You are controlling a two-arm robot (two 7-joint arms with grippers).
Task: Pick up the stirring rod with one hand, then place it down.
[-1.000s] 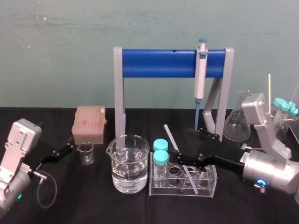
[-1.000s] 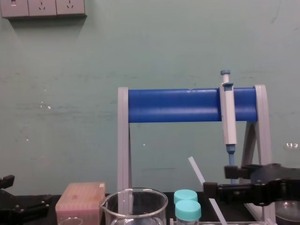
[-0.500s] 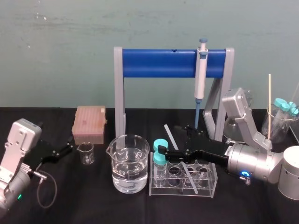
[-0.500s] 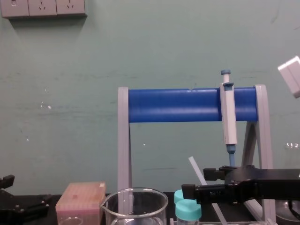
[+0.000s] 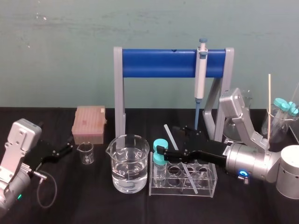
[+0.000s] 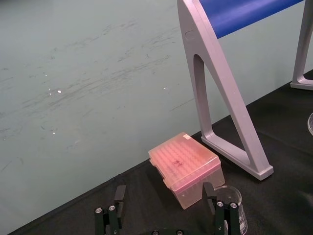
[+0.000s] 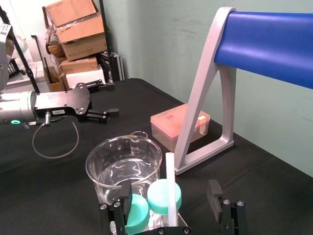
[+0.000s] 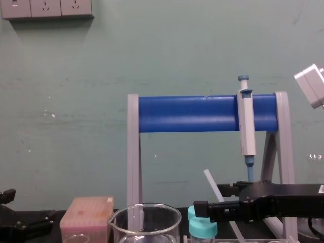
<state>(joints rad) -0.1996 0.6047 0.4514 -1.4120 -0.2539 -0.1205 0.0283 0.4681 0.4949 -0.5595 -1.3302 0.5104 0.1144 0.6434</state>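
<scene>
Right gripper (image 7: 168,190): black, fingers spread wide, reaching in from the robot's right, low over the left end of a clear tube rack (image 5: 209,184); one finger beside the teal-capped tubes (image 5: 160,151), the other toward the rear. Stirring rod (image 7: 170,178): thin, translucent white, standing tilted in the rack, lower end down in one of its holes, upper end leaning toward the rear left; it rises between the spread fingers with a gap on either side, so nothing grips it (the right wrist view shows this plainly). Teal-capped tubes: two, upright in the rack's left end, just beside the rod. Beaker (image 5: 128,163): large, clear, part-filled with clear liquid, just left of the rack. Pipette stand (image 5: 159,63): grey legs, blue crossbar, behind beaker and rack. Pipette (image 5: 200,74): grey and blue, hanging upright from the bar's right end. Pink tip box (image 5: 88,124): lidded, left of the stand. Small beaker (image 5: 86,153): in front of the box. Left gripper (image 6: 164,192): fingers apart, holding nothing, low at the table's left side, pointing toward the pink box. Table (image 5: 93,201): black covering.
</scene>
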